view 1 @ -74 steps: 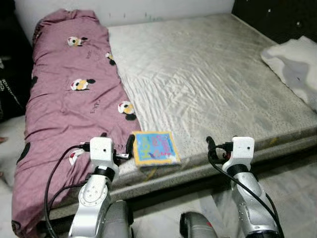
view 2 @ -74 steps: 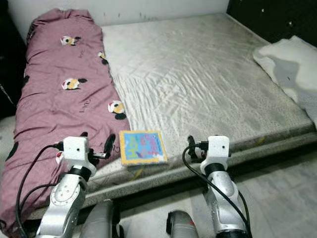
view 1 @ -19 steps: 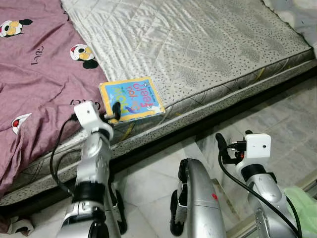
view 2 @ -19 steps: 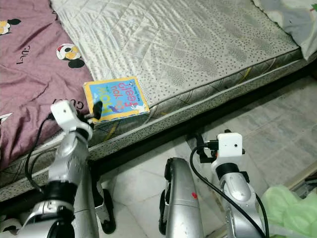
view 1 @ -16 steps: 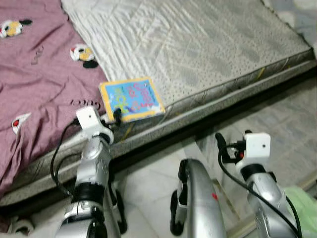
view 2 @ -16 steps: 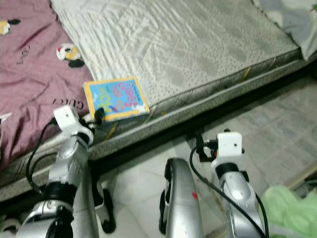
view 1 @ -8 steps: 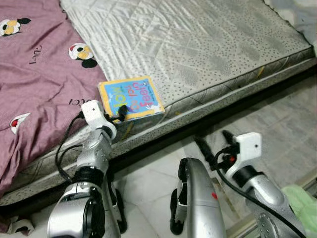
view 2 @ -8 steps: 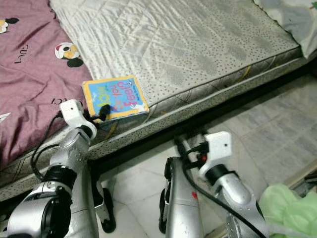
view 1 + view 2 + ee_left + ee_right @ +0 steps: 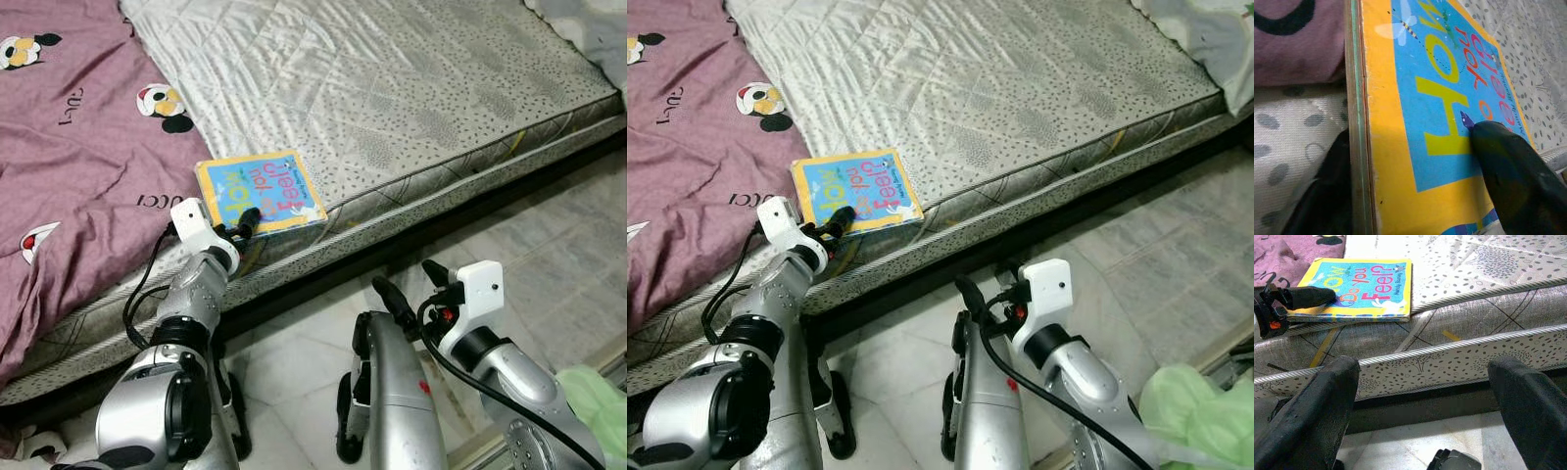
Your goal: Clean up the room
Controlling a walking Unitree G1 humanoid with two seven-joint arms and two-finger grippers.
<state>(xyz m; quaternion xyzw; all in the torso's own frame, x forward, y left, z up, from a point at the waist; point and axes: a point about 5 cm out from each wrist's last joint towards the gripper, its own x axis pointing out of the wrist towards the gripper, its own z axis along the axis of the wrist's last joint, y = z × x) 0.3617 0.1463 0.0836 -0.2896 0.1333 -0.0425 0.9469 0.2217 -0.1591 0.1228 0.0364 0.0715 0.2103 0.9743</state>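
The children's book (image 9: 260, 191) lay flat at the near edge of the mattress (image 9: 411, 88), its one side touching the purple quilt (image 9: 69, 147). The left gripper (image 9: 247, 221) had closed in on the book's near corner: in the left wrist view one black finger (image 9: 1513, 171) pressed on the blue and yellow cover while the other sat beside the book's left edge over the mattress top, so the fingers were still wide open about the board with the book between them. The right gripper (image 9: 407, 289) hung low over the tiled floor (image 9: 549, 255) in front of the bed, well apart from the book, its two fingers spread wide with nothing between them. The cover's title could be read only in part; the small print was too fine to make out. The lower left finger was dark and blurred in the wrist view. The book was close to square, its spine edge running roughly away from the robot, and its lettering read sideways from the robot's head.
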